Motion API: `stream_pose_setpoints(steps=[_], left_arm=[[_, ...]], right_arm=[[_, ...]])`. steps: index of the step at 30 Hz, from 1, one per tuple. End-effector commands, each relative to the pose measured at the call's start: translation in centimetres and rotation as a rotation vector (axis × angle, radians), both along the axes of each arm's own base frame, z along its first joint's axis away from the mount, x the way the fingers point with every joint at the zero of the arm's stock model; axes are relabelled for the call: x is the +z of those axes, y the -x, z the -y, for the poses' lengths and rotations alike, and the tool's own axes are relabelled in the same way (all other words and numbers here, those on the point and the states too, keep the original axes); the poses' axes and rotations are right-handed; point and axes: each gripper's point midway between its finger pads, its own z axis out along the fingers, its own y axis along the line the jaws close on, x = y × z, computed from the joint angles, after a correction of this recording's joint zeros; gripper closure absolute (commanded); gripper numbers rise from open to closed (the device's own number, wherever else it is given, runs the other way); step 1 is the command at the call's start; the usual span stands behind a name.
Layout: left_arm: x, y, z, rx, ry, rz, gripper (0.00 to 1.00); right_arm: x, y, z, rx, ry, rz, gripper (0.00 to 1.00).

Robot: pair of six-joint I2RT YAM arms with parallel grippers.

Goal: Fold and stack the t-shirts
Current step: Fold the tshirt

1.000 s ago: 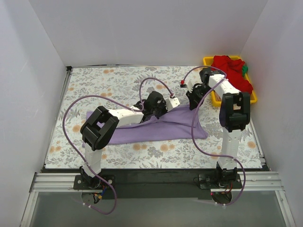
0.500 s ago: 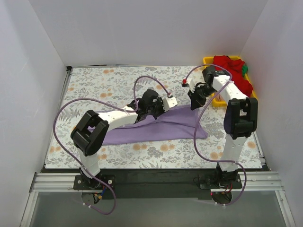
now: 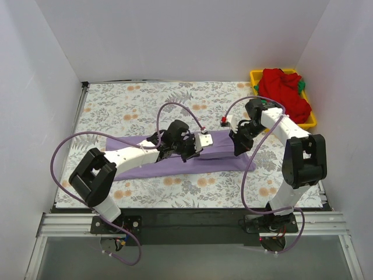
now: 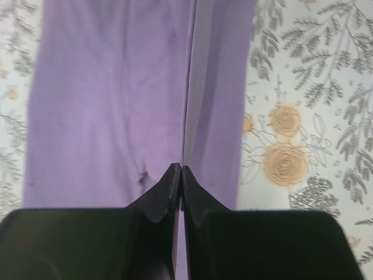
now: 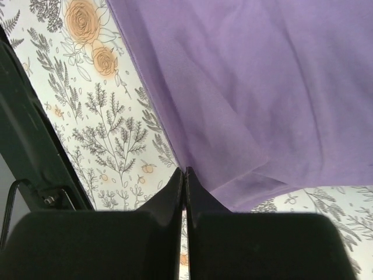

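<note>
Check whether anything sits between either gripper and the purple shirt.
Nothing visible does. The left gripper and the right gripper are each shut on an edge of the purple shirt, which lies on the floral cloth.

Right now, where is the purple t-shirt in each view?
Top external: the purple t-shirt lies as a long strip across the centre.
Left wrist: it fills the upper left and middle.
Right wrist: it fills the upper right.
Shared landmark: the floral cloth beneath it.
</note>
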Motion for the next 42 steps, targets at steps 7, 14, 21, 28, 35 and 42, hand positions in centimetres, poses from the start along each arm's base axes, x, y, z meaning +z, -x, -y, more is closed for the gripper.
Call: stream_pose_setpoints(steps=[7,14,21,28,35,42], left_arm=[[-3.5,4.4,-0.1,0.005,-0.038,-0.2,1.0],[-3.4,5.1,-0.6,-0.017,-0.035,-0.196,1.0],[-4.5,5.6,-0.7,-0.04,-0.056,-0.217,1.0],[-3.0,2.5,-0.1,0.003,-0.035,-0.166,1.0],[-2.4,-1.4,-0.2,0.039,-0.034,-0.131,1.0],[-3.6,-4.9,-0.5,0.088,-0.059,-0.115,1.0]], right_arm=[[-0.8,2.9,1.4,0.033,0.058,-0.024,0.99],[-1.9,7.0,0.9,0.055,0.038,-0.12,0.99],[-2.2,7.6,0.7,0.045,0.041,-0.148,0.99],[-1.8,4.3,0.6,0.029,0.078,-0.111,0.99],[-1.6,0.3,0.9,0.013,0.114,-0.055,0.99],[-2.1,-4.3,0.9,-0.009,0.149,-0.014,0.99]])
